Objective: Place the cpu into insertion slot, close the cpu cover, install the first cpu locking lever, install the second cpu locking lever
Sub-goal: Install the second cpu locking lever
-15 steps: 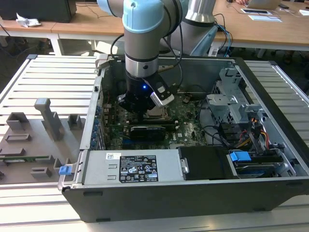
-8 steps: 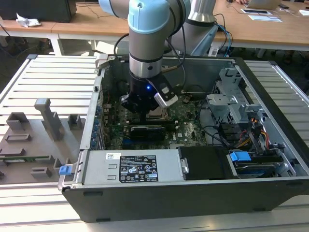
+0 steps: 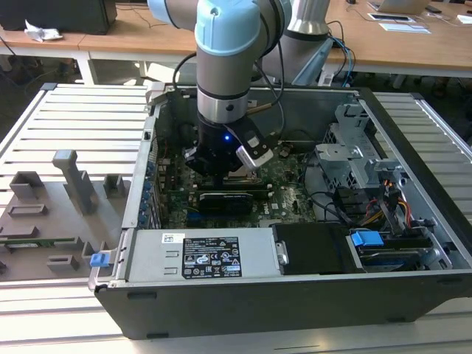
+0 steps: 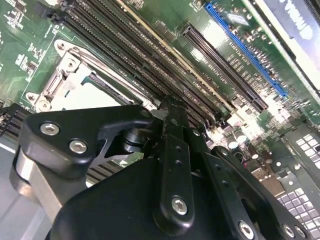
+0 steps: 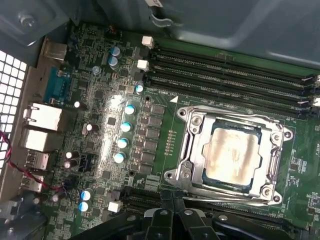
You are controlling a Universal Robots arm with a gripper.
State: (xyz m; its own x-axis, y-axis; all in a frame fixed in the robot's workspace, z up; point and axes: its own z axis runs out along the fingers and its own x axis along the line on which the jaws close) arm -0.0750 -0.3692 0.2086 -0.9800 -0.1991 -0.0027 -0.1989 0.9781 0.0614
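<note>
End effector (image 3: 221, 168) low inside the open black computer case (image 3: 413, 133), silver-grey metal cpu cover (image 5: 232, 150) lying flat with open air above, long black memory slots (image 5: 235, 75) close alongside, grey metal drive cage (image 3: 354, 158) crowding the exterior view's right

**Arm low inside the open computer case, chip seated in its socket**

The computer case (image 3: 295, 295) stands open on a slatted table (image 3: 81, 118), with a tray of holders (image 3: 51, 214) just beside it on the exterior view's left. The motherboard (image 5: 165, 145) lies flat on the case floor. On it, the cpu (image 5: 231, 154) sits in the insertion slot (image 5: 200, 175), and the cpu cover (image 5: 192, 150) appears to lie closed around it. Long memory slots (image 5: 235, 70) run along both sides of the socket. The gripper (image 3: 221, 166) hangs close above the board, near the socket.
</note>
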